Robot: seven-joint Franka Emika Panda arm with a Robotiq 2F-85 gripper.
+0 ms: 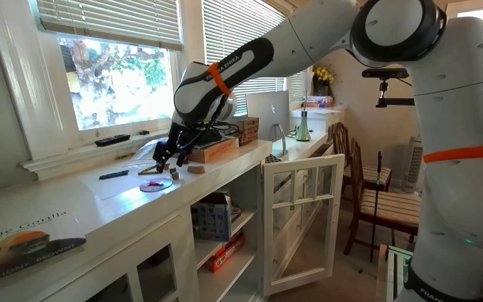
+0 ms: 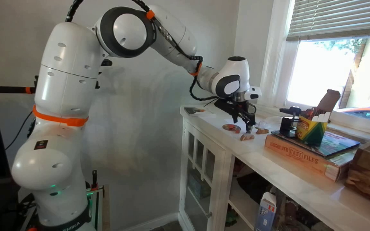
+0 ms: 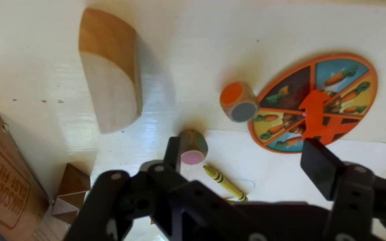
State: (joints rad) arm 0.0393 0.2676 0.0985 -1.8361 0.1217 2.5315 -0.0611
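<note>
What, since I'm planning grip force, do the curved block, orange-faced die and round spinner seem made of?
Curved block: smooth, bare-looking wood; its brown end shows grain.
Orange-faced die: likely wood with painted faces; tan shows around them.
Round spinner: glossy in an exterior view, probably printed cardboard, being thin with carrot pictures.

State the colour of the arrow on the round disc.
The arrow is orange-red; it shows best in the wrist view.

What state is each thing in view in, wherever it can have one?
Gripper: open, holding nothing
Pink-faced die: loose, not gripped
Yellow crayon: lying loose
Spinner: lying flat
Gorilla book: closed, front cover up
Crayon box: open at the top
One cabinet door: swung open
Another cabinet door: shut
Nearest window blind: partly raised
</note>
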